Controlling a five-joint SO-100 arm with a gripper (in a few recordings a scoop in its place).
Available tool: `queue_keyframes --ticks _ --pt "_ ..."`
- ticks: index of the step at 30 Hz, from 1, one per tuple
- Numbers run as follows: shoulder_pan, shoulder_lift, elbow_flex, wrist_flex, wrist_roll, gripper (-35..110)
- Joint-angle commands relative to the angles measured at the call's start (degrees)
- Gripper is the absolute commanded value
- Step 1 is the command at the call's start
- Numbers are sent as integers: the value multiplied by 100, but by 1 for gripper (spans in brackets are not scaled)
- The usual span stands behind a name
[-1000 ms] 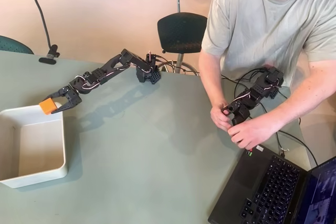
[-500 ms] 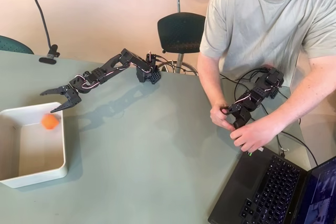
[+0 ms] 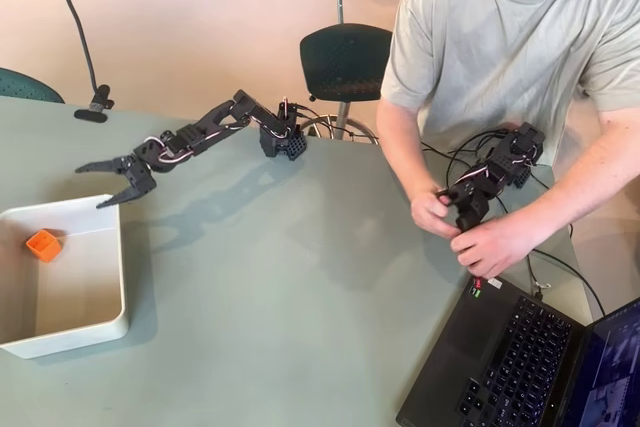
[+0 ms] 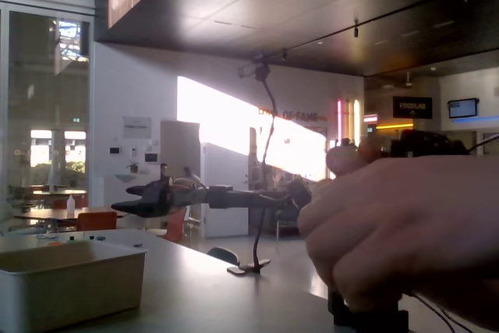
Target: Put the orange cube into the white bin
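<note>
Orange cube [image 3: 43,244] lies in white bin [image 3: 118,277].

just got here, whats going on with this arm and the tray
A small black robot arm reaches across the table, its gripper open with the jaws spread, hovering just beyond the far edge of the white bin. The orange cube lies inside the bin near its far left corner in the overhead view, so the drop looks done.
</note>
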Motion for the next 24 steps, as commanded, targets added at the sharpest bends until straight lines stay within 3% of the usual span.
queue_keyframes --ticks 1,5,17,20,24 --pt "0 633 -105 -18 -519 24" --pt "-141 694 -149 -26 -1274 9" --pt "-1187 1916 -79 35 -5748 8" --pt "-1564 2566 97 668 -6618 8" --pt "-1978 3516 747 2268 -7233 8"
